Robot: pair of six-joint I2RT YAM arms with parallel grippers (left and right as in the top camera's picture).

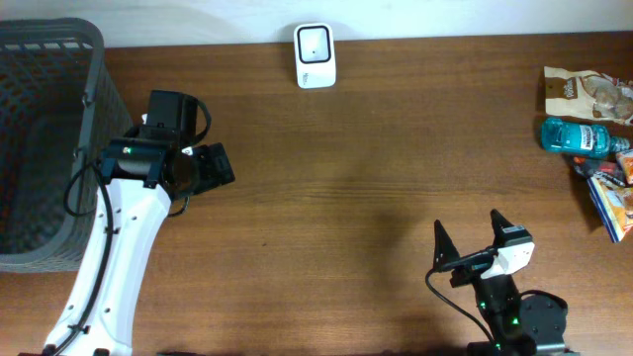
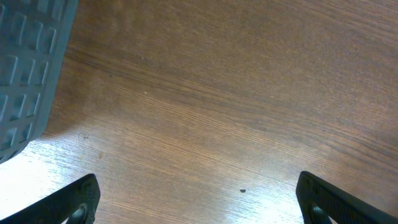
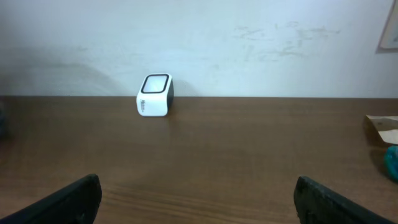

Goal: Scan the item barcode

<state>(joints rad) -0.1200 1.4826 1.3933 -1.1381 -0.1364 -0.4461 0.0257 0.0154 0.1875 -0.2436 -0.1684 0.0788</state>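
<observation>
overhead: both jaws wide apart, empty.

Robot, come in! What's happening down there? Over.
Left gripper open, empty. Right gripper open, empty. Items far right, none picked up. Nothing blocking scanner.

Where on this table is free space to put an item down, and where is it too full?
The widest bare wood lies in the middle, between the white scanner, the left arm and the right arm. The right edge is crowded: snack bag, blue bottle and packets lie close together. The grey basket fills the left end.
</observation>
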